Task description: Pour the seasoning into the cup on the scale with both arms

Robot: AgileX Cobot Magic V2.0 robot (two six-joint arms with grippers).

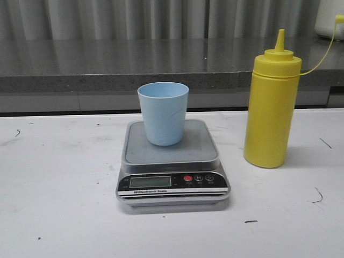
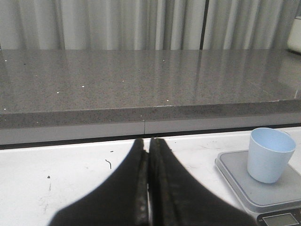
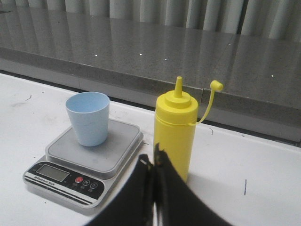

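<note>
Fingers of my left pincer are pressed flat together with nothing between them, held high over the left part of the white tabletop, with a few dark scuffs on the bare surface ahead of it. Further right, about midway along the tabletop and toward its far edge, sits the scale, its display and buttons facing the near edge and its grey platform behind them. From the left wrist view the scale shows only as a corner of the platform and a sliver of display. On that platform, upright and toward its far side, stands the cup, pale blue, mouth open upward; I cannot tell from any view whether anything is inside it. The same cup is well apart from my left pincer. Right of the scale, just beside it but not touching, the seasoning stands upright on the tabletop, taller than the cup, its nozzle uncapped and the small cap dangling on a thin yellow tether off to the right. My right pincer is also shut tight and empty, hovering close in front of the seasoning on its near side without touching it, with the scale and cup off to the left. Along the far edge of the tabletop runs a grey speckled counter backed by pale curtains.
</note>
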